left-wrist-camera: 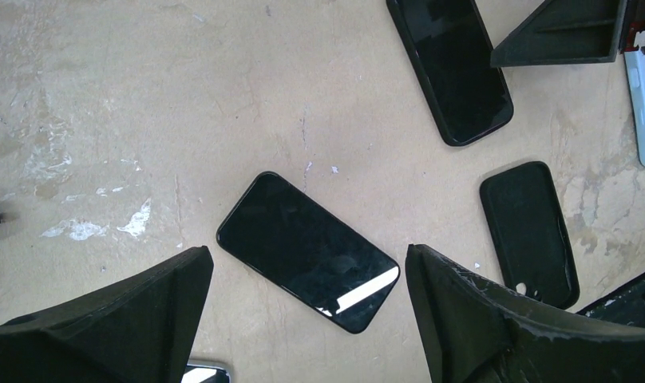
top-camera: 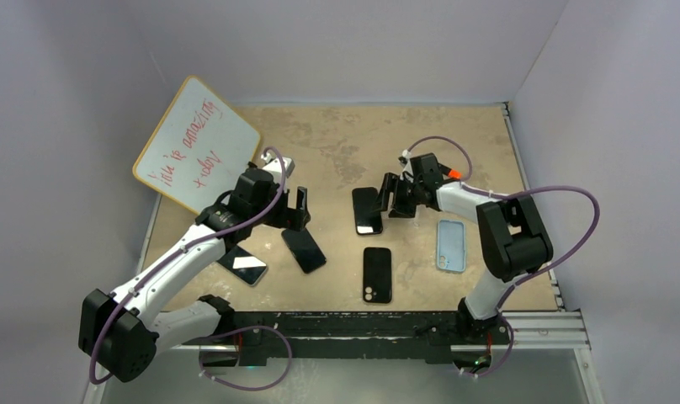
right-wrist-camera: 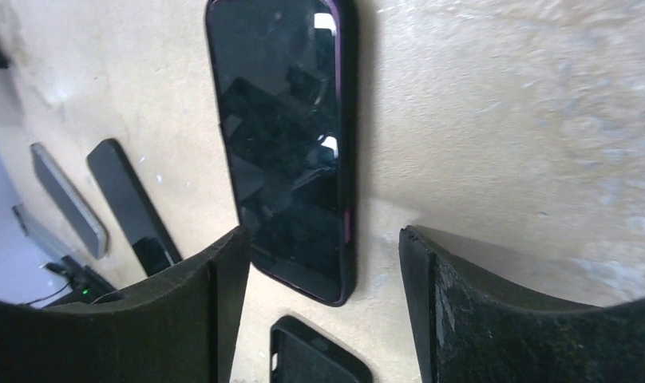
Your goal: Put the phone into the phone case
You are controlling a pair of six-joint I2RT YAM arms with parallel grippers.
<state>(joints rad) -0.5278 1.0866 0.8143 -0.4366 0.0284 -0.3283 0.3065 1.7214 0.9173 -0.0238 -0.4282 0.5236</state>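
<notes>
A bare black phone point(top-camera: 304, 250) lies screen up on the table, and in the left wrist view point(left-wrist-camera: 307, 251) it sits below and between my open left fingers. My left gripper point(top-camera: 296, 212) hovers above it, empty. An empty black case point(top-camera: 377, 274) lies at the centre front; it also shows in the left wrist view point(left-wrist-camera: 529, 233) and the right wrist view point(right-wrist-camera: 315, 355). A dark phone with a thick dark rim point(top-camera: 367, 210) lies further back, and in the right wrist view point(right-wrist-camera: 283, 136) it is just ahead of my open, empty right gripper point(top-camera: 393, 198).
A light blue case point(top-camera: 451, 245) lies at the right. A silver-edged phone point(top-camera: 243, 265) lies at the left front. A whiteboard point(top-camera: 196, 143) with red writing leans at the back left. White walls enclose the table.
</notes>
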